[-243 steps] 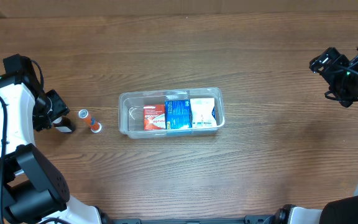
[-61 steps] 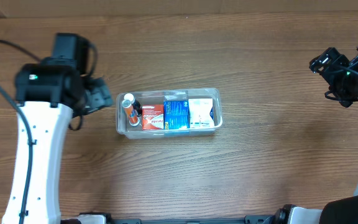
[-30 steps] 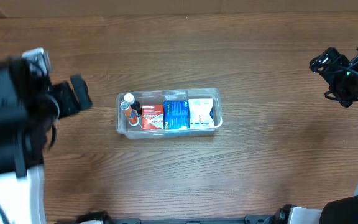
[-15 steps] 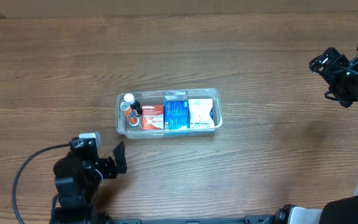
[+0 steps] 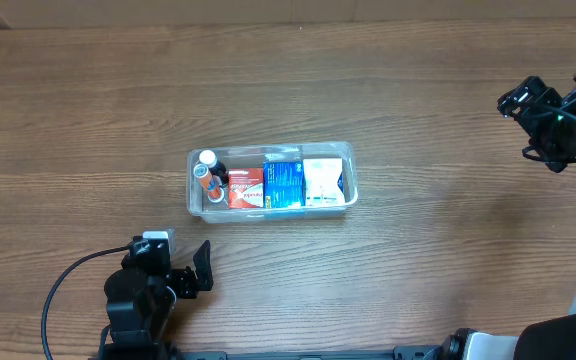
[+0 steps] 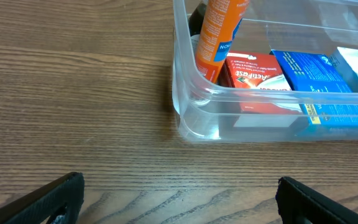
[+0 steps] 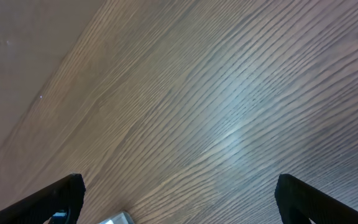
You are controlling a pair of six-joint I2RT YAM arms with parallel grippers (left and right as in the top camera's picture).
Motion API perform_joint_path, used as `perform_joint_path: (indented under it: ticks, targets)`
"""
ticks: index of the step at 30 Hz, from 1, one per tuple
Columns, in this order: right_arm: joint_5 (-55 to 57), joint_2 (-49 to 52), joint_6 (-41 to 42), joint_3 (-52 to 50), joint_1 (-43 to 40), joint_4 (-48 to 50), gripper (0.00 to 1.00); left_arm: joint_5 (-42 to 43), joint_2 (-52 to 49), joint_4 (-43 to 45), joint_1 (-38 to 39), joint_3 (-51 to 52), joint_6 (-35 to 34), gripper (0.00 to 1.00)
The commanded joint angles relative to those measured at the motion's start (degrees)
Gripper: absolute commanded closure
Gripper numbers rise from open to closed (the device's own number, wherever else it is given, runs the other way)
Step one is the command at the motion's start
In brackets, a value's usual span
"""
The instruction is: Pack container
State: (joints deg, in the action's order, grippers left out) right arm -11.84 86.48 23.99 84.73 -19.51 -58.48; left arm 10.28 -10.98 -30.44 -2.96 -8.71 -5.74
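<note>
The clear plastic container (image 5: 343,205) sits mid-table. It holds an orange bottle with a white cap (image 5: 205,170), a red box (image 5: 246,187), a blue box (image 5: 284,184) and a white box (image 5: 324,181). The left wrist view shows its near corner (image 6: 188,118), the orange bottle (image 6: 219,31), the red box (image 6: 253,71) and the blue box (image 6: 309,81). My left gripper (image 5: 200,268) is open and empty, low at the front left, apart from the container. My right gripper (image 5: 518,100) is open and empty at the far right.
The wood table (image 5: 428,260) spreads all round the container. The right wrist view shows bare wood (image 7: 216,112) and a corner of the container (image 7: 114,219) at its bottom edge.
The orange bottle went from the table into the container's left end. My left arm then let go and pulled back to the front left, settling slightly rightwards. The right arm stayed still.
</note>
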Motion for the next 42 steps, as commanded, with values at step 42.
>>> perform_joint_path:
  ticks: [42]
  targets:
    - [-3.5,-44.2,-37.5,-31.5,11.0,18.0,0.0,-0.8,0.7,0.3,0.4,0.4,1.1,0.0]
